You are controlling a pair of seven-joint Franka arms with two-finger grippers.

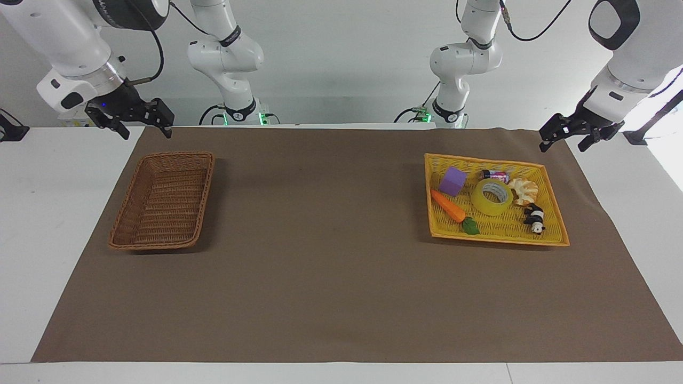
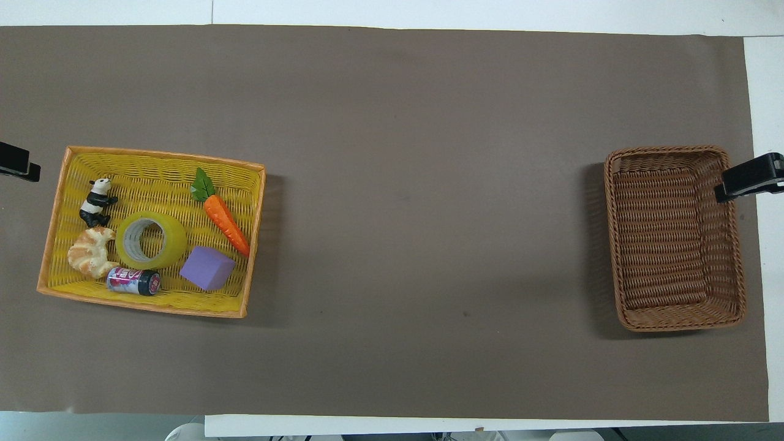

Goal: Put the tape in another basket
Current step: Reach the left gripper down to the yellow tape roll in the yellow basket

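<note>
1. The tape (image 1: 492, 196) is found lying flat, core upward, in the yellow tray (image 1: 549, 234) at the left arm's end of the table.
2. It is closely surrounded: the croissant (image 1: 523, 191) appears to touch it, the can (image 1: 496, 175) lies just beside it on the robots' side, and the purple block (image 1: 452, 181) and panda (image 1: 534, 219) are near.
3. The brown basket (image 1: 163, 200) stands empty at the right arm's end, well apart from the tray.
4. The left gripper (image 1: 566, 136) is held up near the tray's corner, jaws spread wide and holding nothing; the right gripper (image 1: 143, 124) hangs by the basket's corner, likewise spread and empty (this arm is judged to be waiting).
5. Risks noted: a descending finger may strike the croissant or can and shift the roll; a grip on the smooth rounded wall may slip; the long carry across the table may call for a handover, where a drop is possible.
</note>
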